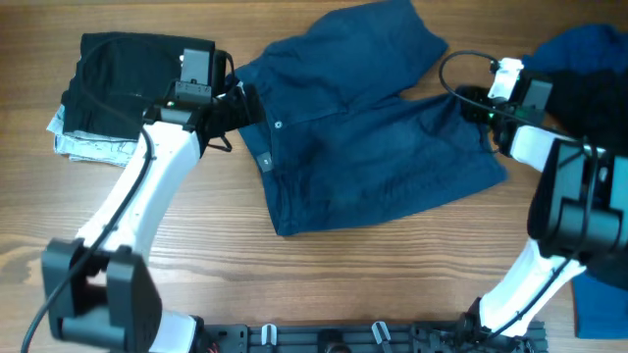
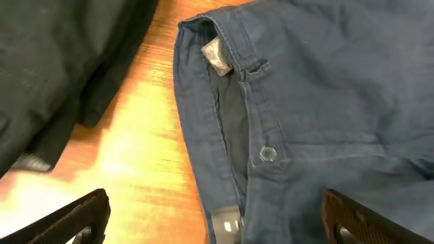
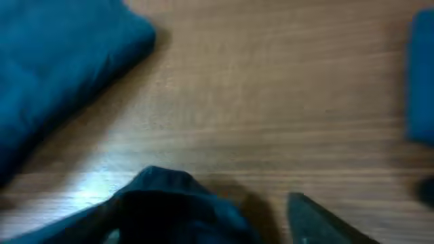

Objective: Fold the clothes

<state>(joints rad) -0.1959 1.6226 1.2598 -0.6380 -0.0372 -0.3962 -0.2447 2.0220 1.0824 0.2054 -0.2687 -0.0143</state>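
Note:
Dark navy trousers (image 1: 373, 147) lie spread across the middle of the table, waistband to the left and legs to the right. My left gripper (image 1: 241, 106) hovers at the waistband, jaws wide open. In the left wrist view its fingers (image 2: 76, 218) straddle the waistband edge, near the small button (image 2: 268, 154) and the label (image 2: 217, 55). My right gripper (image 1: 471, 102) is at the end of a trouser leg. The blurred right wrist view shows a raised fold of navy cloth (image 3: 169, 203) hiding one finger, with the other finger (image 3: 313, 222) standing apart from it, so the jaws are open.
A folded black garment (image 1: 137, 67) lies on a pale patterned one (image 1: 86, 147) at the back left. Royal blue cloth (image 1: 589, 44) and black cloth (image 1: 594, 93) are heaped at the back right. Another blue piece (image 1: 601, 306) sits at the front right edge.

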